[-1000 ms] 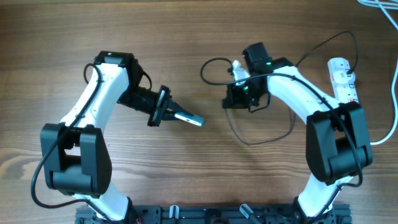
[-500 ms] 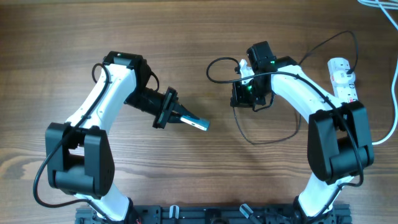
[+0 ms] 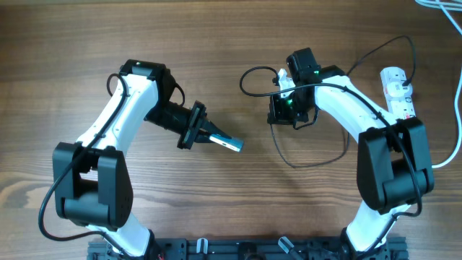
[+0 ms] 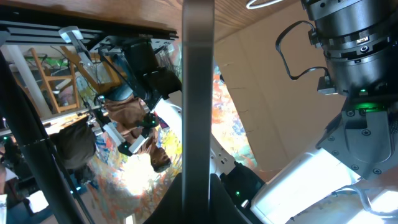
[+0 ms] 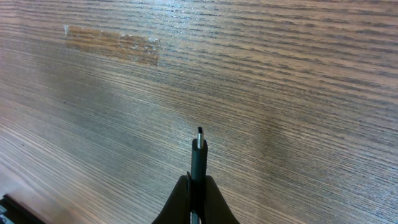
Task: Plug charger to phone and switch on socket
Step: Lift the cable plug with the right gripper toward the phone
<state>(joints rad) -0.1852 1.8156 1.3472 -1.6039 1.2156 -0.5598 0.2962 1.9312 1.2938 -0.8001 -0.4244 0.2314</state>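
**Phone in one tool, charger tip in the other**

The left tool is shut tight on the phone. The phone sticks out past the fingers, over the middle of the table. Its blue end points toward the right arm. The left wrist camera sees the phone from its thin edge, as one straight grey bar going up the middle of the picture.

The right tool is pinched shut on the charger. Only the small dark tip sticks out past the fingers, with bare wood behind it. I cannot tell how high it is over the wood. A pale patch shows on the wood farther off.

From above, the right arm's own black cable makes a loop beside the right tool. The charger's thin black cable curls in a big bend on the table under the right arm. It goes on toward the socket.

The socket lies at the far right side of the table. The right arm covers part of it. A thick white cord runs along the table edge just beside it.

The phone and the charger tip are apart, with bare table between them. The charger is not plugged into the phone.
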